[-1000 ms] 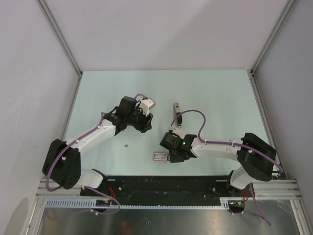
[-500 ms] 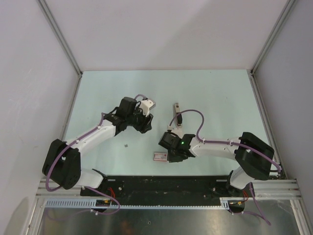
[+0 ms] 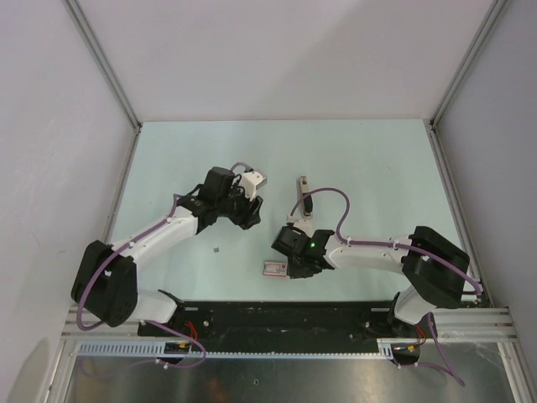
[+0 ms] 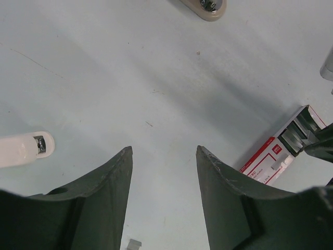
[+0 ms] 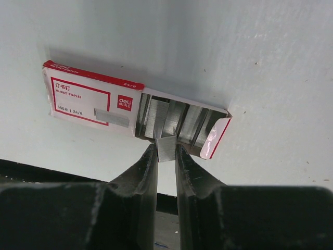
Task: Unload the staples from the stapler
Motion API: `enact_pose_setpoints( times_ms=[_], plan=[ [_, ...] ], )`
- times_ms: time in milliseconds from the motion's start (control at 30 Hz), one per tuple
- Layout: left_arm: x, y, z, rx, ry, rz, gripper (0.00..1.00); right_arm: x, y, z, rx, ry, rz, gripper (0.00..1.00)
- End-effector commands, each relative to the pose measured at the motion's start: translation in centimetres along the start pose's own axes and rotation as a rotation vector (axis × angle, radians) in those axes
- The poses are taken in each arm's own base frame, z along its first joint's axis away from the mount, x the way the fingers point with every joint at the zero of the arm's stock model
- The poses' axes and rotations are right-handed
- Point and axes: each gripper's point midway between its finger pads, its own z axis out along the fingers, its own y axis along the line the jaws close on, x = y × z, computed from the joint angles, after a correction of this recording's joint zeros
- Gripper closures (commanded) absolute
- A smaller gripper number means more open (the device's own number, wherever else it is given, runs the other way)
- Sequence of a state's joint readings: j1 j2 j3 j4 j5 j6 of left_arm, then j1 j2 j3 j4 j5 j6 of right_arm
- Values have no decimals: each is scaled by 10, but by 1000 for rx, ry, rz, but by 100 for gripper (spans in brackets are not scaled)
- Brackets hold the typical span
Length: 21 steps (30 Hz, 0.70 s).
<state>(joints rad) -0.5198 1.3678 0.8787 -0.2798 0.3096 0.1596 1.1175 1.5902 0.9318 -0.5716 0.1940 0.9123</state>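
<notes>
Where the staple box (image 5: 88,101) lies open, a staple strip (image 5: 166,139) is clamped in the right claw (image 5: 166,148). The left claw (image 4: 164,151) is held apart near the box.

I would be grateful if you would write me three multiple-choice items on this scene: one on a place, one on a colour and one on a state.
1. Where does the staple box lie?
A. in the far left corner
B. toward the near edge of the table, by the right gripper
C. on top of the left arm

2. What colour borders the box's label?
A. green
B. blue
C. red

3. What state is the right gripper in?
A. shut on a staple strip at the box's open end
B. wide open, holding nothing
C. shut on a pen

Answers:
1 B: the top view shows the box close to the arm bases, beside that gripper.
2 C: the right wrist view shows a red frame on the white label.
3 A: the right wrist view shows both fingers pressed against the grey strip.
</notes>
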Motion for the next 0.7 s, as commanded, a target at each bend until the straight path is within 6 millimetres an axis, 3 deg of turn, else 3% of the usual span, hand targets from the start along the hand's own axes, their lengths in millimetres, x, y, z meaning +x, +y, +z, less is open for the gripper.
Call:
enact_pose_setpoints(
  times_ms=[0, 400, 667],
  plan=[
    [-9, -6, -7, 21, -42, 74, 43, -10, 11, -8, -21, -29, -1, 80],
    [-11, -7, -9, 23, -47, 80, 41, -13, 12, -18, -24, -54, -4, 61],
    [-12, -8, -9, 24, -49, 85, 41, -22, 16, -34, -42, -103, 1, 63]
  ],
)
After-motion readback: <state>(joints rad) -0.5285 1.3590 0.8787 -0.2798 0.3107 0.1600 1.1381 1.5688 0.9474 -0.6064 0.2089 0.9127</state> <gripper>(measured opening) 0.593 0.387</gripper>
